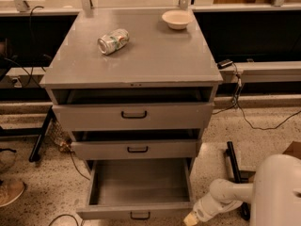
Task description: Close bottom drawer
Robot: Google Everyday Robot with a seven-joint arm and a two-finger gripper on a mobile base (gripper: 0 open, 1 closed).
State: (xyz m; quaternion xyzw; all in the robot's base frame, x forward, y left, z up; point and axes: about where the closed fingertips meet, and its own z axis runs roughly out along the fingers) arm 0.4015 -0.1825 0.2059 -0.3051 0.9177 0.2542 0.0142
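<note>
The bottom drawer (136,210) is the lowest of three grey drawers in a metal cabinet. It stands pulled far out, its box body empty, with a small black loop handle (140,215) on the low front panel. My gripper (190,219) is at the bottom edge of the view, just right of the drawer's front right corner, at the end of my white arm (225,199). Only its tan tip shows.
The middle drawer (136,149) and top drawer (134,116) stand slightly out. On the cabinet top (155,60) lie a crushed can (113,40) and a white bowl (177,19). A black bar (233,166) lies on the speckled floor to the right. Cables run along the wall.
</note>
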